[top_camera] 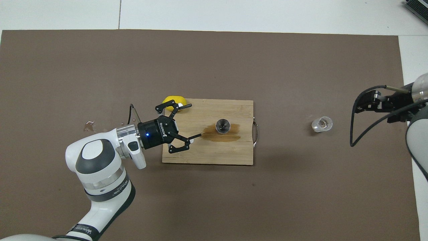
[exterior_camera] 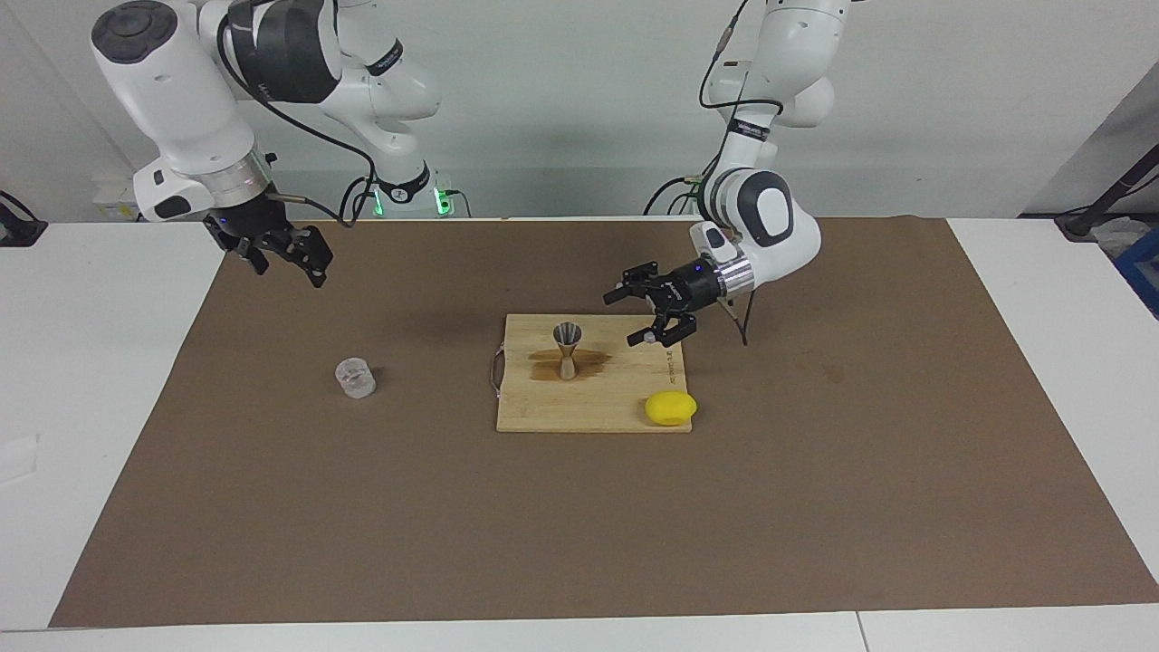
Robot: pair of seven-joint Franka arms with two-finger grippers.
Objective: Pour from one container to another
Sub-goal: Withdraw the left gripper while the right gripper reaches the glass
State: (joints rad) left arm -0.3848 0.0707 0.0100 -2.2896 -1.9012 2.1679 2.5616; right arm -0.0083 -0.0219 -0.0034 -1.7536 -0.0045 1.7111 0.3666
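Observation:
The grey metal jigger [exterior_camera: 568, 349] [top_camera: 222, 125] stands upright on a wooden cutting board [exterior_camera: 589, 412] [top_camera: 214, 155], in a brown wet stain. My left gripper [exterior_camera: 623, 319] [top_camera: 195, 120] hovers open and empty over the board's end toward the left arm, a short way from the jigger. The clear glass cup [exterior_camera: 355, 378] [top_camera: 322, 124] stands alone on the brown mat toward the right arm's end. My right gripper [exterior_camera: 288, 270] [top_camera: 362, 105] hangs raised over the mat's edge at that end, apart from the cup, its fingers spread with nothing between them.
A yellow lemon [exterior_camera: 671, 408] [top_camera: 172, 100] lies at the board's corner, partly under my left gripper in the overhead view. The board has a wire handle [top_camera: 256, 129] on its cup-facing end. Small wet spots [top_camera: 89, 126] mark the brown mat [exterior_camera: 815, 507].

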